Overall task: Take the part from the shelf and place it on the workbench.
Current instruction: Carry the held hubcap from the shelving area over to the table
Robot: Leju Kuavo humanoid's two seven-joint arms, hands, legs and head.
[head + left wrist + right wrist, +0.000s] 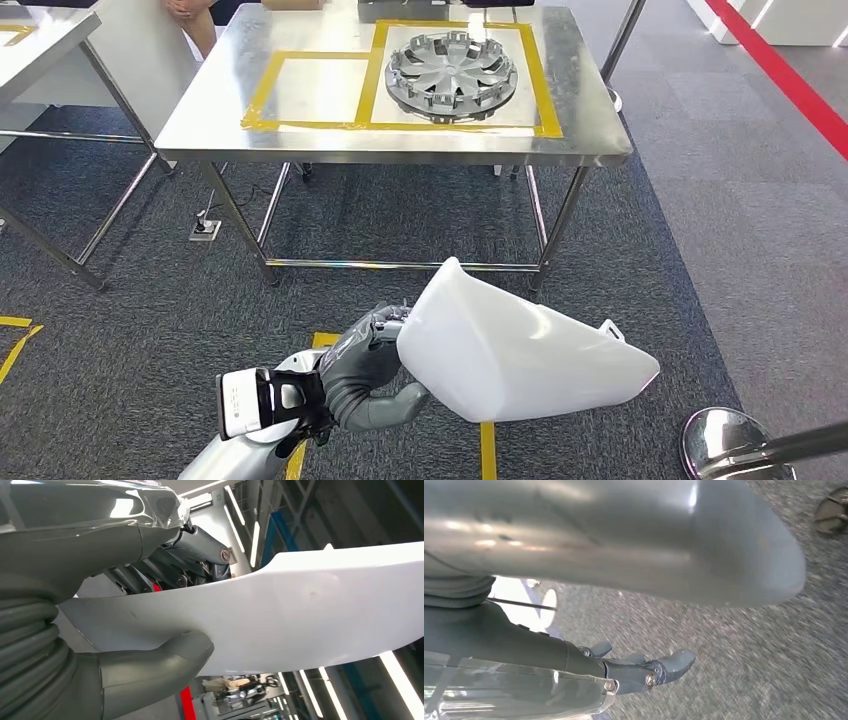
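— What kind of place is pictured here?
— An industrial workshop or test floor. A stainless-steel workbench (300, 140) fills the upper centre of the frame, its top marked off with yellow tape squares (262, 92), one holding a grey wheel cover (451, 72).
— Anything else?
— Grey carpet tiles (700, 230), a red floor stripe (790, 85) at upper right, and long ceiling strip lights (232, 510) overhead.
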